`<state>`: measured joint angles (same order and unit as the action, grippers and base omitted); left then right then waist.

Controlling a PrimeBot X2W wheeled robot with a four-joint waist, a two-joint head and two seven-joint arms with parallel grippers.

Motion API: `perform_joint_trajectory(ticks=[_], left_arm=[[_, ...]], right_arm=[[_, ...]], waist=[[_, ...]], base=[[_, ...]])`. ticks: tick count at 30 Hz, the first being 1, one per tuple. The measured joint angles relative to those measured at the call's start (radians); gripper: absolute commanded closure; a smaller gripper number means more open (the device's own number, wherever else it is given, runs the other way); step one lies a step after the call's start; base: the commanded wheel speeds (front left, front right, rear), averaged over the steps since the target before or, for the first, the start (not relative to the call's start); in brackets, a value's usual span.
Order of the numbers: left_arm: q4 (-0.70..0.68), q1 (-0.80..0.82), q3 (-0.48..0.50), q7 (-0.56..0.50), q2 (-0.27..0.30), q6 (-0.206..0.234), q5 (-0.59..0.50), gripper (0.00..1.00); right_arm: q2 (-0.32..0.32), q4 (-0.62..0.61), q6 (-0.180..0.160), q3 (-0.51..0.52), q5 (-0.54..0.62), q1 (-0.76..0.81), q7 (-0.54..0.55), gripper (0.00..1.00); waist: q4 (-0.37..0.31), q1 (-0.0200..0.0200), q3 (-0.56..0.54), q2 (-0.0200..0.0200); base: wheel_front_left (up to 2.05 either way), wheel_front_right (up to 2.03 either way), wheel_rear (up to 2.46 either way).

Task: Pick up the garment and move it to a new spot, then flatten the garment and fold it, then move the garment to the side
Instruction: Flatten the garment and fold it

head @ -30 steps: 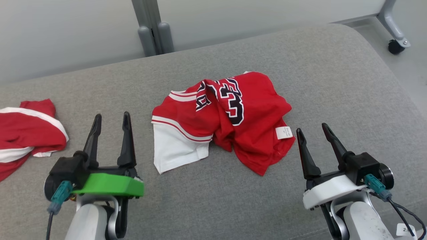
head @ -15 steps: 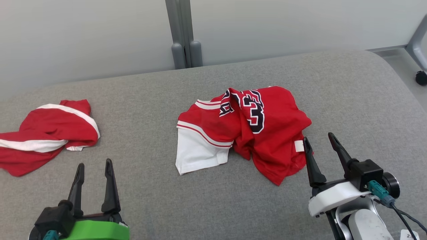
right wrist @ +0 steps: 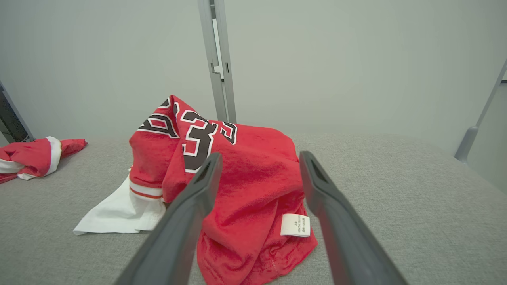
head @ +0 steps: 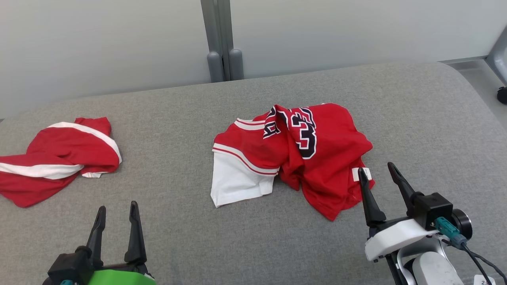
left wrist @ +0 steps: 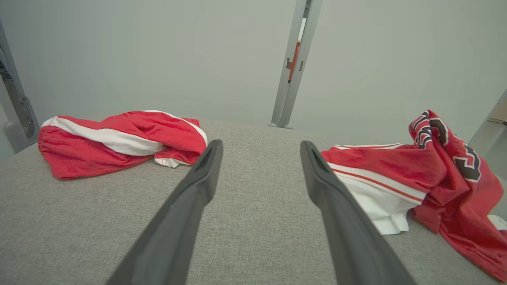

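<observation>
Grey padded fabric (head: 166, 130) fills the frame under a pale wall, with a grey post (head: 222, 39) at top centre. Just right of the middle lies the red shirt (head: 328, 158), bunched, its number folded over and a white panel spilling toward lower left. A second red and white cloth (head: 59, 158) sits well apart at the left edge. The step in hand looks like the first pick-up. It should go best if the right gripper (head: 375, 167), at lower right, pinches the hem near the white label (head: 367, 173) instead of the thick heap. The left gripper (head: 118, 206), at lower left, could then take the white panel's edge, so the shirt lifts spread out. Both pairs of fingers stand wide apart and hold nothing. The right pair's inner tip overlaps the shirt's edge, though whether it touches cannot be told. The left pair is clear of both cloths.
</observation>
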<state>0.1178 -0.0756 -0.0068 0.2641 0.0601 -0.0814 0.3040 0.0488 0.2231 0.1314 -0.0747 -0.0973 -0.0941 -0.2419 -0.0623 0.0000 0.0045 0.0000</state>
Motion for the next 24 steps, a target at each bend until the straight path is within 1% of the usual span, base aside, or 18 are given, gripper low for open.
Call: perform_joint_trajectory(ticks=[5,8,9,12,16,24], left_arm=[[0.007,0.003,0.001,0.000,-0.002,-0.002,0.000,0.00],[0.006,0.005,-0.001,0.000,-0.004,-0.002,0.000,0.00],[0.006,0.007,-0.002,0.000,-0.005,-0.002,0.000,0.00],[0.004,0.019,-0.005,0.000,-0.005,-0.005,0.000,0.00],[0.005,0.036,-0.013,0.000,-0.007,-0.008,0.002,0.00],[0.011,0.054,-0.023,0.000,-0.008,-0.015,0.002,0.00]], right_arm=[[0.001,0.009,0.000,-0.024,-0.005,-0.003,0.013,0.00],[0.000,0.026,0.000,-0.052,-0.002,-0.020,0.056,0.00],[0.000,0.041,0.000,-0.059,0.005,-0.030,0.087,0.00],[0.000,0.102,0.000,-0.078,0.012,-0.057,0.182,0.00],[0.000,0.214,0.000,-0.088,0.003,-0.106,0.276,0.00],[0.000,0.391,0.000,-0.106,0.013,-0.196,0.319,0.00]], waist=[[0.001,0.0000,0.004,0.0000],[0.002,0.0000,0.012,0.0000],[0.003,0.0000,0.017,0.0000],[0.005,0.0000,0.029,0.0000],[0.014,0.0000,0.050,0.0000],[0.049,0.0000,0.078,0.0000]], base=[[0.00,0.00,0.00],[0.00,0.00,0.00],[0.00,0.00,0.00],[0.00,0.00,0.00],[0.00,0.00,0.00],[0.00,0.00,0.00]])
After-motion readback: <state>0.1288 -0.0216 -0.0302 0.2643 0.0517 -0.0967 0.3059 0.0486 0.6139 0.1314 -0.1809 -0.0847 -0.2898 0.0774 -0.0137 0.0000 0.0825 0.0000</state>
